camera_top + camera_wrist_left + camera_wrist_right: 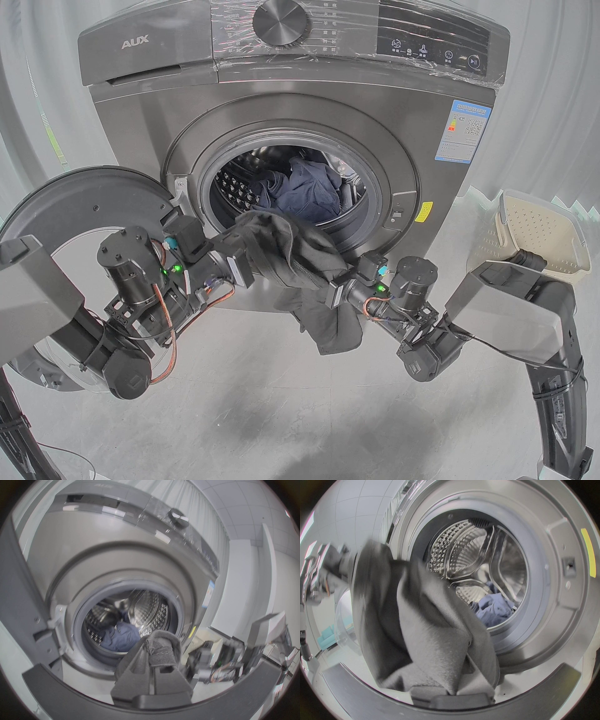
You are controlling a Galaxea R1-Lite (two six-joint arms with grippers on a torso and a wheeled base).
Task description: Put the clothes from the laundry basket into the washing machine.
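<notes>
A dark grey garment hangs stretched between both grippers just in front of the washing machine's round opening. My left gripper is shut on its left end, and the cloth shows pinched between the fingers. My right gripper is shut on its right end, with cloth draped over it; a loose part dangles below. A blue garment lies inside the drum. The beige laundry basket stands at the right, behind my right arm.
The machine's door is swung open to the left, close behind my left arm. Grey floor lies in front of the machine. White curtains hang on both sides.
</notes>
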